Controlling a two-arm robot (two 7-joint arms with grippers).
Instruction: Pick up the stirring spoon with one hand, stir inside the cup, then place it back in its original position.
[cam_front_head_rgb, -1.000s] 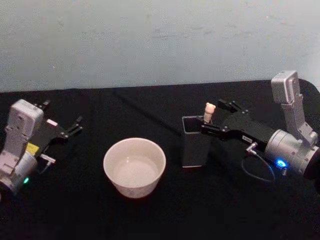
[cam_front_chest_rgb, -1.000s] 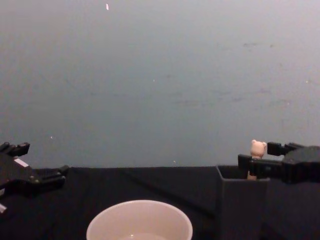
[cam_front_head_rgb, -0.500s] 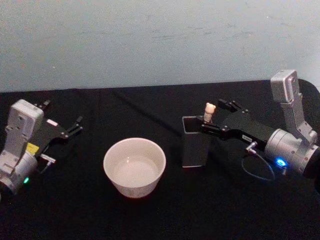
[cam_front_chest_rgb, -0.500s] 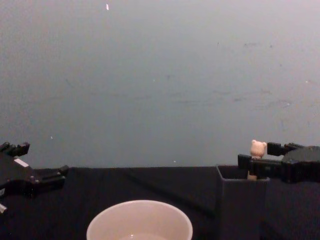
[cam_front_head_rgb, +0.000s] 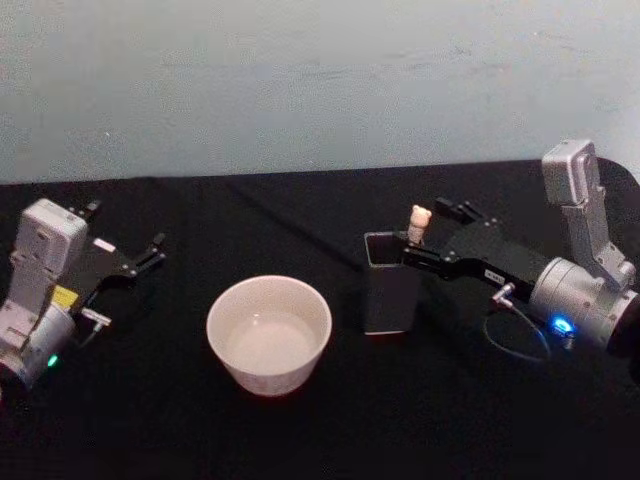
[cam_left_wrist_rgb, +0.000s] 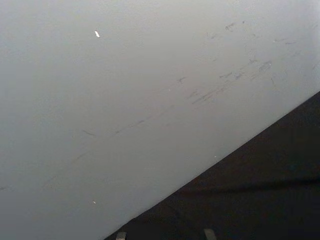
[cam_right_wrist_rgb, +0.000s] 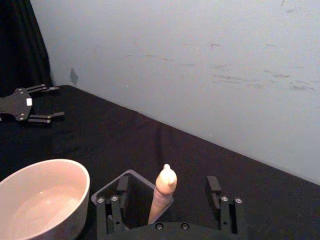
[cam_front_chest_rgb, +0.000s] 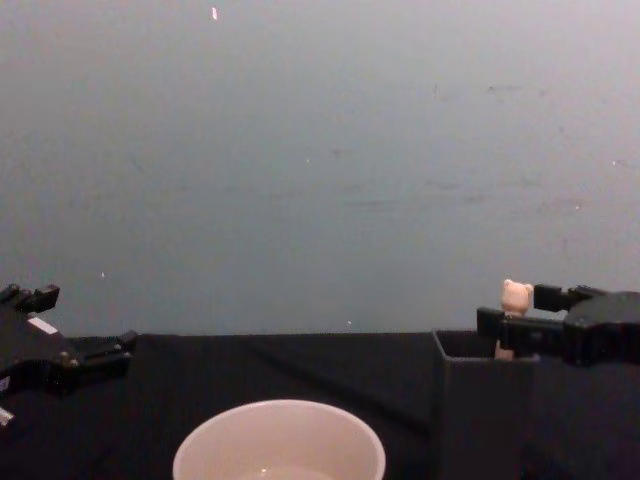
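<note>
Two grippers are up, one at the job. The right gripper (cam_front_head_rgb: 423, 234) reaches in from the 4 o'clock side of the dark grey square holder (cam_front_head_rgb: 388, 300), with the blue ring (cam_front_head_rgb: 561, 326) lit on its silver wrist. Its jaws are spread wide and straddle the stirring spoon (cam_front_head_rgb: 418, 221). In the right wrist view the spoon's wooden handle (cam_right_wrist_rgb: 164, 194) stands about midway between the two fingers (cam_right_wrist_rgb: 214, 186), with a clear gap on both sides and no contact. The spoon stands nearly upright in the holder, at the holder's 1 o'clock corner. Its bear-head knob (cam_front_chest_rgb: 517, 296) pokes above the rim; the neck and bowl are hidden inside. In the chest view the fingertips sit level with the handle just under the knob, right above the holder rim. The cup (cam_front_head_rgb: 268, 334) sits on the black table (cam_front_head_rgb: 330, 440) near centre, upright. The holder is at its 3 o'clock, near but not touching. I cannot tell what is in the cup. The left gripper (cam_front_head_rgb: 120, 232) is parked at the cup's 9–10 o'clock, well apart, with its jaws also spread and holding nothing. A pale grey wall (cam_front_head_rgb: 300, 90) is at 12 o'clock behind the table.
</note>
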